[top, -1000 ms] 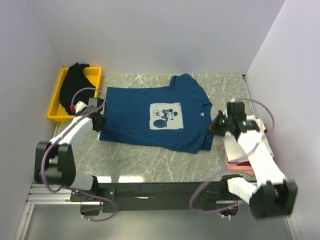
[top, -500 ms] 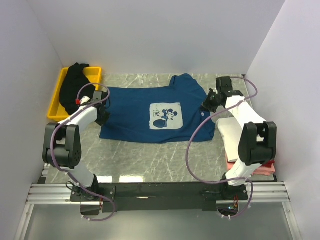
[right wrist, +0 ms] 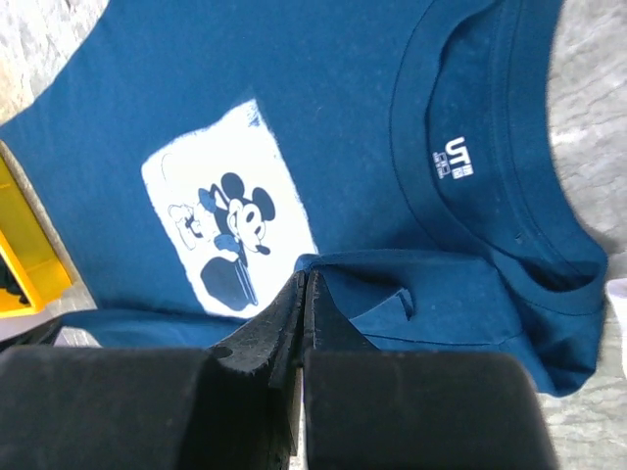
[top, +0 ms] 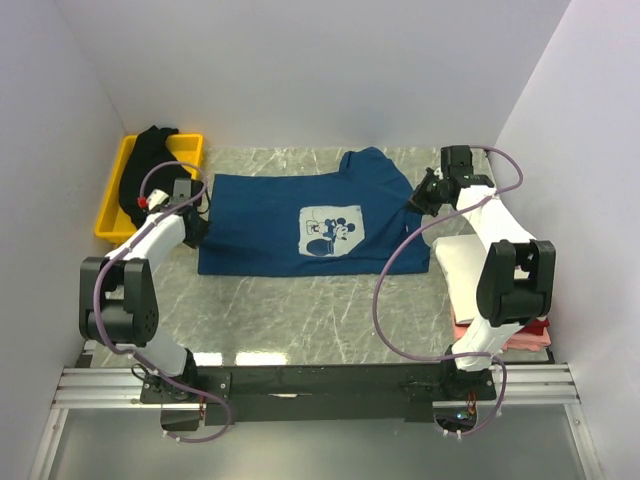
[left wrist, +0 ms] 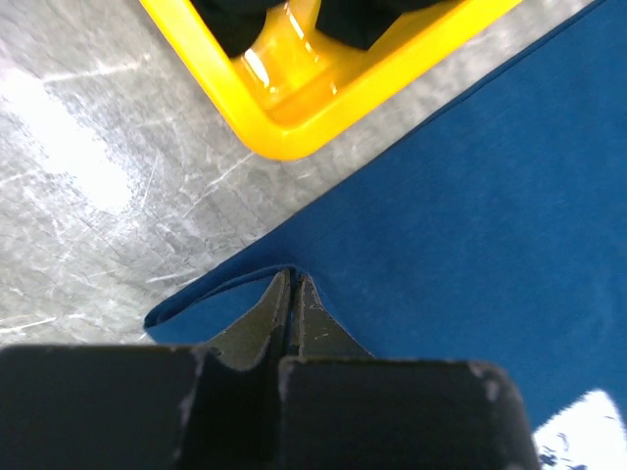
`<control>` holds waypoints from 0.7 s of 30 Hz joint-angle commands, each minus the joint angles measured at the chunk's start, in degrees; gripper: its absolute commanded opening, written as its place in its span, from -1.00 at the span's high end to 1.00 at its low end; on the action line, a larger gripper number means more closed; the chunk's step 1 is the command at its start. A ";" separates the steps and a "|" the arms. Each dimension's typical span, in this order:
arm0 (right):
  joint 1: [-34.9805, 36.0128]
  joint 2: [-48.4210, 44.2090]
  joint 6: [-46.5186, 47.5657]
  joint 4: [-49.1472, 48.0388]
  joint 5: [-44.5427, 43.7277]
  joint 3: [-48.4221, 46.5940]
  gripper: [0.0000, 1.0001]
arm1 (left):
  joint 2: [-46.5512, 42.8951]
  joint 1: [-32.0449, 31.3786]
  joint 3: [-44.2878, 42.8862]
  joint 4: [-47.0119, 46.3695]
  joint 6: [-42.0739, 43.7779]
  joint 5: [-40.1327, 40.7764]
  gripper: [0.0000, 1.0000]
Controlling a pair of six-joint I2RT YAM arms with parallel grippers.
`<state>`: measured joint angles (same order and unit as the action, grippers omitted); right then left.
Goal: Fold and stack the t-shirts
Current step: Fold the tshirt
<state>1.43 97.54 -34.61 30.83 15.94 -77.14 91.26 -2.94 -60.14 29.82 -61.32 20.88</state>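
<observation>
Blue tee (top: 290, 215) with a pale cartoon-mouse print lies spread across the middle of the table (top: 300, 320), collar to the right and hem to the left. Over the last second the right arm has swung toward the far side, the left only slightly, and the tee's near edge now sits further from the arm bases, so a lengthwise fold seems to be starting, with the print still in view. The left gripper (top: 196, 215) has its jaws pressed together on a pinch of the hem edge, just beside the tray (top: 108, 215). The right gripper (top: 418, 200) is likewise clamped on a pinch of blue cloth beside the collar. Five tees show in all: the blue one, one black tee (top: 150, 165) heaped in the single yellow tray at far left, and three folded ones stacked at the right, with a white tee (top: 460, 265) on top, then a pink tee (top: 466, 330) and a red tee (top: 530, 338).
</observation>
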 commanded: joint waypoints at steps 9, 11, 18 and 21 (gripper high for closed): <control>-1.17 -1.12 -0.11 -1.74 1.28 -2.22 1.00 | -0.04 1.27 -1.73 -1.43 0.94 -0.40 0.99; -2.92 -1.82 -0.46 -2.00 0.85 -1.70 1.00 | 1.01 1.27 -2.35 -1.43 1.11 -0.67 0.99; -6.00 -5.60 -1.34 -4.37 1.19 2.35 1.00 | 1.81 1.36 -3.49 -1.35 1.03 -0.93 0.99; -6.27 -5.95 -1.16 -4.46 1.72 2.96 1.00 | 2.25 1.36 -4.10 -1.79 1.38 -1.37 0.99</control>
<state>-4.29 94.94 -35.75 29.06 17.19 -74.56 93.60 -1.89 -61.21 29.39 -60.77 20.01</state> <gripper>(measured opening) 0.008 0.013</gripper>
